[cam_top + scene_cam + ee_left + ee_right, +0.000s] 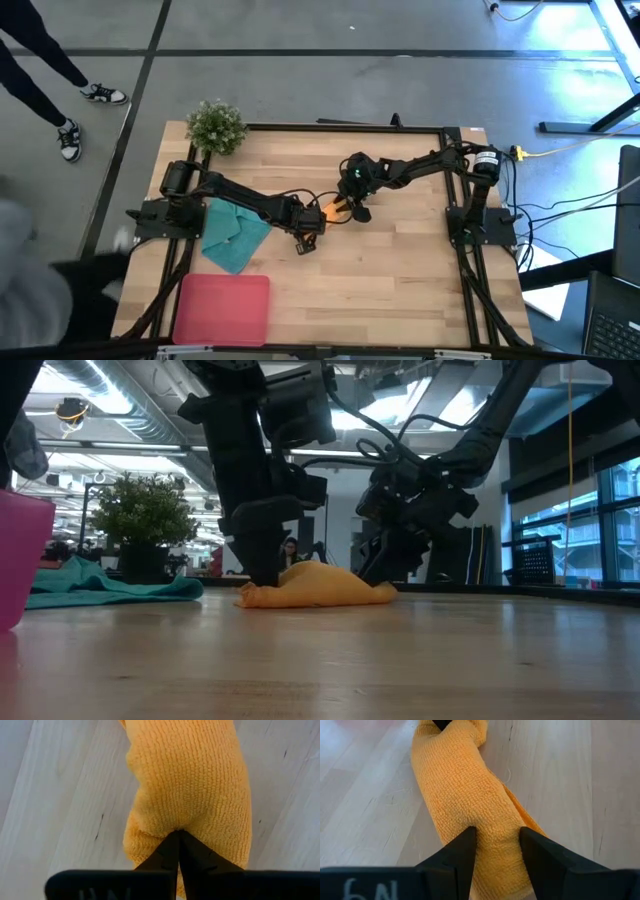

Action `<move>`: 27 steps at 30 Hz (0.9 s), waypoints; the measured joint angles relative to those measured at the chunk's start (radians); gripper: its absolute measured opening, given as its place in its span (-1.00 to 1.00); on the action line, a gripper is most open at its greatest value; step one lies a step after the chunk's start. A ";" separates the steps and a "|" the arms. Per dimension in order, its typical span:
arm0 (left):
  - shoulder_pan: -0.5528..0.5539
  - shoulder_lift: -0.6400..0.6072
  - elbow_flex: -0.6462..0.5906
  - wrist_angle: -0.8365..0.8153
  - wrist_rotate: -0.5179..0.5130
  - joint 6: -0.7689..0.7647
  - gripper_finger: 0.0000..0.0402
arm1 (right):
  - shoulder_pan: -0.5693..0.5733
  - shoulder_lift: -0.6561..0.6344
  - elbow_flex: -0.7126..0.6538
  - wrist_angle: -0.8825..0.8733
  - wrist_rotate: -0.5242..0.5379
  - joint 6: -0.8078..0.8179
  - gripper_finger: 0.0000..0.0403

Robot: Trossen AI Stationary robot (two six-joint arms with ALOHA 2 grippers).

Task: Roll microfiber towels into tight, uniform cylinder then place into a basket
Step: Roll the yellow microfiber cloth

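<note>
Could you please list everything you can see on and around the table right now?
orange towel: one, orange, rolled into a lumpy bundle at the table's middle, between the two pincers.
teal towel: one, teal, lying loosely folded on the table's left side, partly under the left arm.
basket: one, pink-red, near left corner of the table; nothing shows in it.
potted plant: one, green, far left corner of the table.
table: one, light wood.
person: one, dark trousers and black-and-white shoes, on the floor beyond the table's left.
left pincer: shut on one end of the orange towel.
right pincer: fingers straddling the other end of the roll.
</note>
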State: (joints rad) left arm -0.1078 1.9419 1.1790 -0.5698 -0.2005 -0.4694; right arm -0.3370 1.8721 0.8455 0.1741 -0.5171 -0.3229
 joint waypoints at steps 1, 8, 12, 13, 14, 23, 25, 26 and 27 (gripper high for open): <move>0.000 0.000 0.000 0.001 0.000 0.000 -0.92 | 0.000 0.000 0.000 0.000 0.000 0.000 -0.22; -0.001 0.000 0.000 0.010 0.003 -0.016 -0.49 | 0.000 0.000 0.000 0.001 0.000 0.000 -0.22; -0.001 -0.011 -0.001 0.011 0.011 -0.019 -0.24 | 0.000 -0.001 0.000 0.001 0.000 0.000 -0.22; -0.001 -0.017 -0.001 0.010 0.011 -0.019 -0.19 | 0.000 -0.001 0.000 0.001 0.000 0.000 -0.22; -0.001 -0.024 -0.001 0.011 0.013 -0.019 -0.13 | 0.000 -0.001 0.000 0.001 0.000 0.000 -0.22; 0.001 -0.039 -0.003 -0.030 0.020 0.008 0.30 | 0.000 -0.001 0.000 0.002 0.000 0.000 -0.22; 0.001 -0.039 -0.002 -0.045 0.020 0.008 0.42 | 0.000 -0.001 0.000 0.002 0.000 0.000 -0.22; 0.001 -0.039 -0.002 -0.052 0.020 0.007 0.48 | 0.000 -0.001 0.000 0.002 0.000 0.000 -0.22; 0.001 -0.042 -0.002 -0.058 0.020 0.006 0.55 | 0.000 -0.001 0.001 0.002 0.000 0.000 -0.22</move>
State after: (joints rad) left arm -0.1070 1.8994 1.1767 -0.6281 -0.1806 -0.4636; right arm -0.3370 1.8709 0.8461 0.1761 -0.5167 -0.3229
